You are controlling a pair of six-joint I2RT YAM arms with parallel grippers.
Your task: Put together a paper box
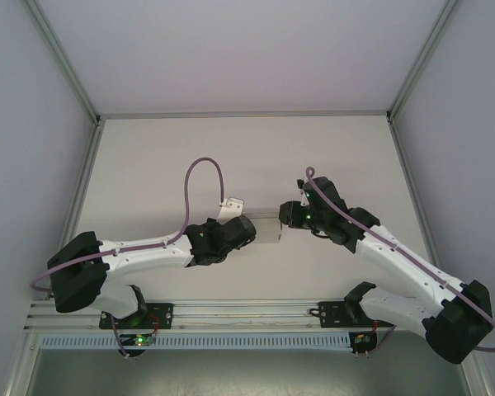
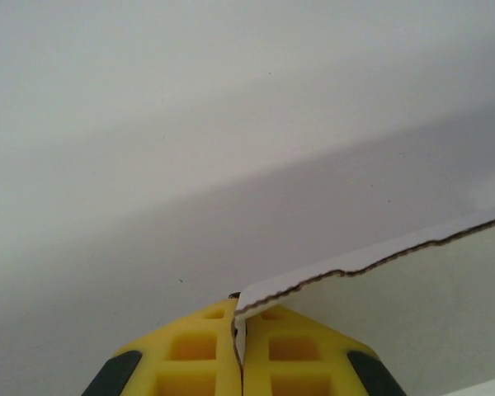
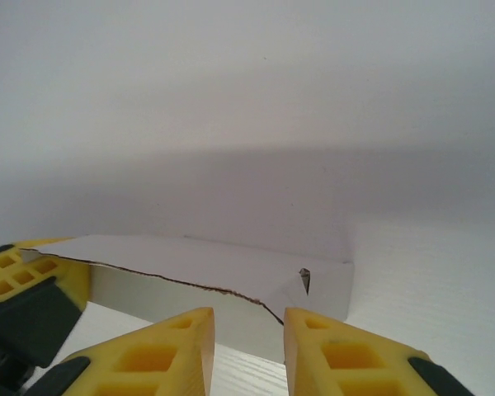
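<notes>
The yellow-fingered left gripper (image 2: 238, 320) is clenched on one edge of the small white paperboard box (image 1: 268, 232), likely steadying it mid-way across the white worktop (image 1: 231, 148). At the box's opposite end, the right gripper (image 3: 247, 330) stands parted, grasping nothing.

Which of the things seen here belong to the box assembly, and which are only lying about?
Part of the job: paper box; left gripper, shut on its edge; right gripper, jaws apart at the box.
Not part of it: table; purple cables; frame rail; all rig fixtures.
</notes>
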